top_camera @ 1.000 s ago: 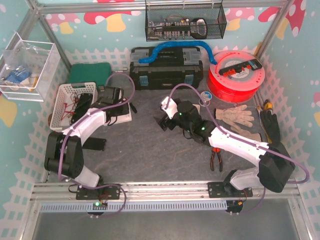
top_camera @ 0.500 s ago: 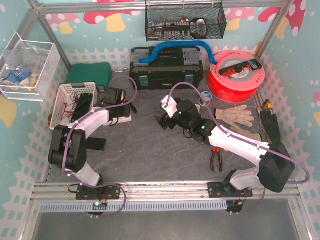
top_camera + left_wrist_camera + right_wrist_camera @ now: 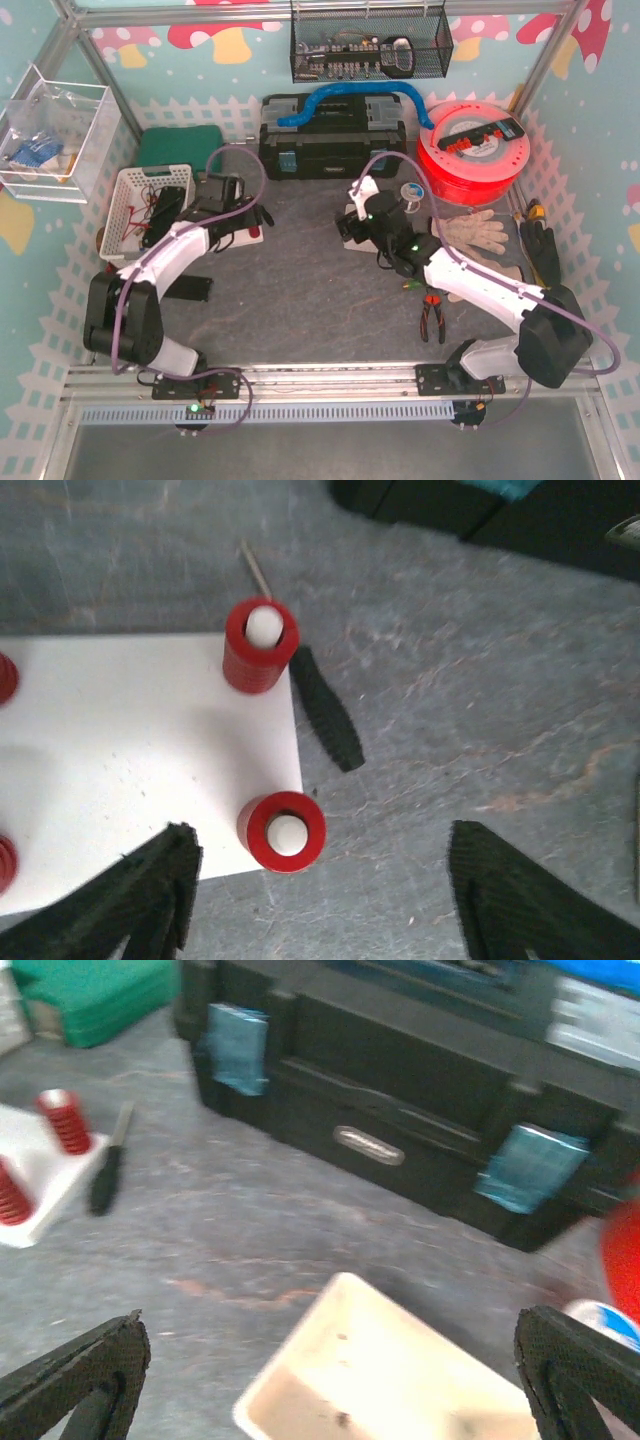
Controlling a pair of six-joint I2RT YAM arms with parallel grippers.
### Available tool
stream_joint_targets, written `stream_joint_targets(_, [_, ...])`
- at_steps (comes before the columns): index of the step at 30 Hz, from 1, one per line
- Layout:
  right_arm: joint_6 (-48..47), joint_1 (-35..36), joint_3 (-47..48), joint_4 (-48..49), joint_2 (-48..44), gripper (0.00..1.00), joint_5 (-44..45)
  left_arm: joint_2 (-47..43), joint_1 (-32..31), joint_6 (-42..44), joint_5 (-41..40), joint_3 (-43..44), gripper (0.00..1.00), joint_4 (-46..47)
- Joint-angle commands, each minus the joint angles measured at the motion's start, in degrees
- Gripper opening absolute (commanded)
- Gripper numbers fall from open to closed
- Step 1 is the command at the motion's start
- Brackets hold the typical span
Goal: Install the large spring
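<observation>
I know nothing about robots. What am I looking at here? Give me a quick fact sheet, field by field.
Left end effector: open, above the board's corner
Right end effector: open, over a pale tray
Board: white, with white pegs
Springs: red, seated on pegs; cannot tell which is the large one
Beside board: small dark screwdriver
Behind: black toolbox

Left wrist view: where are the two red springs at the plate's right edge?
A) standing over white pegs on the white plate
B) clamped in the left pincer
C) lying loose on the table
A: the upper red spring and lower red spring stand on the white plate, a white peg showing inside each.
</observation>
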Motion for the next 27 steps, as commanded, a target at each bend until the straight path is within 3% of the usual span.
stream_joint_targets(1, [2.9, -5.3, -2.7, 0.5, -4.1, 0.99, 6.1, -5.7, -0.1, -4.0, -0.4, 0.5, 0.75, 1.3])
stream_joint_targets(3, [3.4, -9.0, -5.4, 2.3, -5.9, 0.99, 7.0, -6.8, -0.1, -4.9, -1.5, 0.8, 0.94, 1.3])
stream_joint_targets(4, [3.8, -10.9, -6.8, 3.1, -6.8, 0.99, 7.7, -7.3, -0.1, -5.3, -1.9, 0.9, 0.99, 1.3])
stream_joint_targets(10, [6.4, -20.4, -14.6, 4.8, -9.6, 0.99, 10.0, -10.3, 0.0, -6.8, -4.2, -0.4, 0.99, 1.7])
stream_joint_targets(14, [4.1, -24.8, -19.9, 9.4, -10.0, 0.99, 11.4, -13.8, 0.0, -5.5, -0.8, -6.5, 0.99, 10.1])
stream_joint_targets(16, [4.4, -26.6, -23.1, 12.2, -10.2, 0.99, 12.3, -15.8, 0.0, -4.5, -3.0, -10.1, 0.99, 13.8])
stream_joint_targets(19, [4.9, -29.9, -27.2, 16.8, -10.1, 0.99, 11.2, -17.9, 0.0, 0.8, -9.8, -14.4, 0.99, 18.0])
stream_joint_targets(25, [1.5, -35.5, -33.4, 31.0, -8.0, 0.99, 8.6, -13.6, 1.5, 11.5, -18.7, -17.4, 0.99, 25.1])
stream_joint_targets(27, [1.3, -37.7, -35.6, 36.1, -7.2, 0.99, 7.6, -14.8, 3.7, 12.8, -16.9, -20.6, 0.99, 33.1])
